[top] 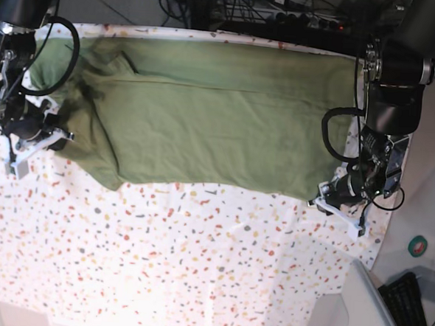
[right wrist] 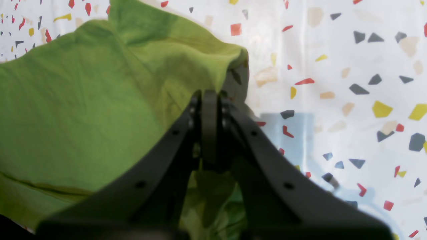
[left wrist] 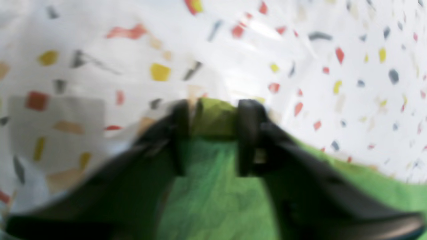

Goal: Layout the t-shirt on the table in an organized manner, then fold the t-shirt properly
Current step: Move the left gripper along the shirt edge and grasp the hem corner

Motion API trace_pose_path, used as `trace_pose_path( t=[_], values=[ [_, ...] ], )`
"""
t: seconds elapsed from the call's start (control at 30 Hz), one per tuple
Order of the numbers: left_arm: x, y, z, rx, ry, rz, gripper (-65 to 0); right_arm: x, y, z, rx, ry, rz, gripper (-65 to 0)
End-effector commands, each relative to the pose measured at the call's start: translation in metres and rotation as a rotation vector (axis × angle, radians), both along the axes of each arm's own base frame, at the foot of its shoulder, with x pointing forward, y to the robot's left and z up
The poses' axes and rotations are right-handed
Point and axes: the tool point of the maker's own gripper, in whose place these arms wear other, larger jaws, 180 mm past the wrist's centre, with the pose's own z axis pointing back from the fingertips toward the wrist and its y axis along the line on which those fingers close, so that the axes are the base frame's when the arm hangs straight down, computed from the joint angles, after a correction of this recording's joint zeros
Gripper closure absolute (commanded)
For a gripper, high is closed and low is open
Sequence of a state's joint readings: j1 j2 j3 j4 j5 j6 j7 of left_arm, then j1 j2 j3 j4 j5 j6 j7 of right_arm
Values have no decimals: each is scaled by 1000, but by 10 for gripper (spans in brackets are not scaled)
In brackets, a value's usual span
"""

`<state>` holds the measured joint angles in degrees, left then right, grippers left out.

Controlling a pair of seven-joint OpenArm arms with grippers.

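White cloth speckled with red, yellow, grey and dark flecks covers the table (top: 197, 258) under me, with cables and dark gear crowding its far edge. Across the far half lies the plain olive-green short-sleeved cotton t-shirt (top: 212, 126), spread wide and flat through the middle, bunched and creased toward my right arm's end. My right gripper (right wrist: 210, 95) is clamped tight, black fingers pressed together on a raised fold of green fabric that tents up from the tabletop. My left gripper (left wrist: 213, 115) sits at the opposite end of the shirt; that wrist view is blurred, but a wad of green cloth shows between its two black fingers (left wrist: 248, 133), with a narrow gap. They are just around it, not gripping it yet. No brand, label or writing reads anywhere on the shirt or the cover.
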<state>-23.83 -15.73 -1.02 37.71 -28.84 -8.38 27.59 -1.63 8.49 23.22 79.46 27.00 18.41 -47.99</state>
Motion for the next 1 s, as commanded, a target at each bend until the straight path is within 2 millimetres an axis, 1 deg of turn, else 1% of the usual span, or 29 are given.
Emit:
trace_pose_path(
  t=[0.0,0.03,0.07,0.1,0.17,0.23,0.3,0.33,0.37,0.4,0.5,0.53,0.6,0.7,0.83,0.93,0.97],
  values=[
    [6,-3,4,1,1,-19,-109,13,-4,13,-6,-52,-2,0],
    [5,-5,1,8,8,-31,-61,13,-5,13,-8,-52,-1,0],
    [9,-6,3,13,-7,-33,-7,13,-5,13,-8,-53,-1,0],
    [11,-7,4,17,-22,-32,0,15,-5,15,-9,-58,-1,0],
    [13,-5,4,18,-31,-24,0,20,-6,17,-12,-67,-1,0],
    [17,-2,9,22,-43,-20,0,26,-7,22,-15,-82,-1,0],
    [20,-1,13,22,-54,-18,0,34,-16,28,-35,-92,2,0],
    [24,2,18,28,-67,-20,0,39,-16,30,-45,-93,20,0],
    [27,6,24,37,-83,-22,0,43,-14,28,-54,-83,46,0],
    [28,6,28,41,-93,-28,0,48,-16,30,-69,-82,65,0],
    [28,-1,33,37,-77,-59,0,60,-20,28,-107,-78,112,0],
    [26,-2,33,37,-72,-63,0,65,-21,28,-119,-90,121,0],
    [29,-5,39,37,-88,-75,0,77,-25,29,-146,-122,141,0],
    [25,-8,40,39,-98,-87,0,85,-27,24,-180,-142,174,0],
    [25,-12,44,42,-116,-99,0,95,-35,17,-206,-186,179,0],
    [22,-13,44,46,-121,-107,0,101,-40,18,-224,-255,175,0],
    [23,-9,48,55,-131,-107,0,102,-41,19,-232,-275,178,0]
  ],
)
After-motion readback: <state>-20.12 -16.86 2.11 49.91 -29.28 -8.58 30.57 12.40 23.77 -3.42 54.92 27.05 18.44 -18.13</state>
